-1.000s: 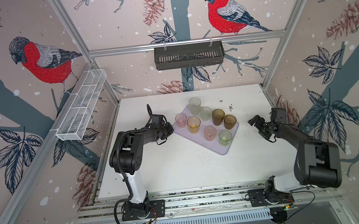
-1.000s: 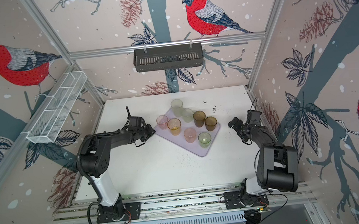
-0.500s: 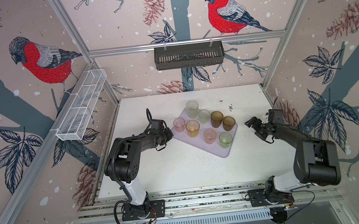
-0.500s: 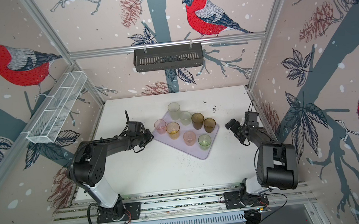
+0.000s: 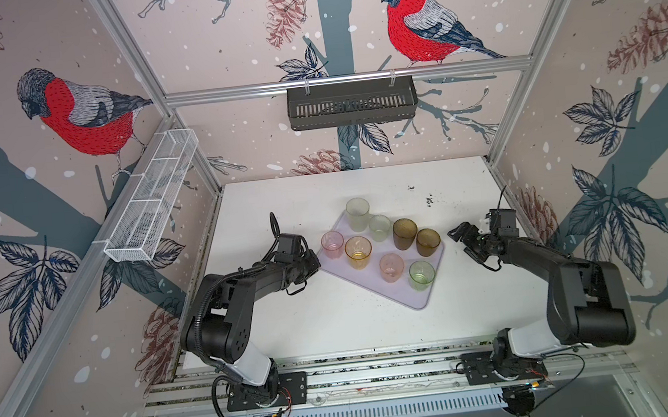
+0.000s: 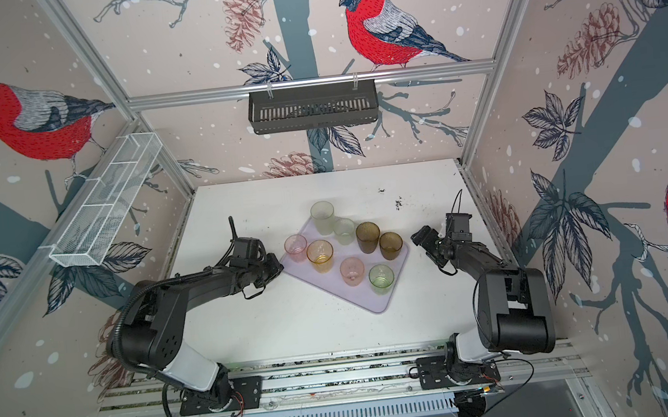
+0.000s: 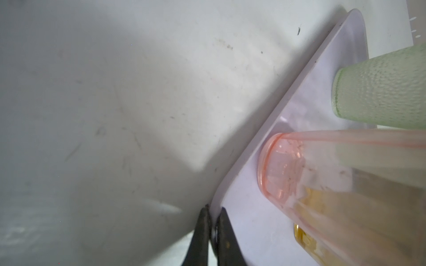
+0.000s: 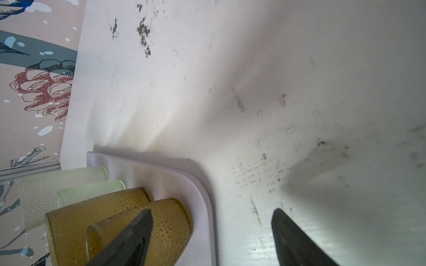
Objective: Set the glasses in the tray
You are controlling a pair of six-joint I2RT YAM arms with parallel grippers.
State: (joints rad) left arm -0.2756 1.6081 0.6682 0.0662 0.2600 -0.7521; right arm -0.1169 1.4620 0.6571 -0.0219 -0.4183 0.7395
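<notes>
Evidently all eight glasses [image 5: 358, 252] stand upright inside the lilac tray [image 5: 420, 299], which lies askew at mid-bench [image 5: 335, 322]. We note the tray has slid slightly toward the near edge over the last second, dragged by the left claw [image 7: 214, 228], pinched on its rim beside the pink tumbler [image 7: 276, 168]. The right claw [image 5: 461, 242] hangs spread, narrower than before, clear of the tray. We judge placement complete; only repositioning remains.

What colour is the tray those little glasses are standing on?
The tray is pale lilac, plain with no pattern. It shows best in a top view.
</notes>
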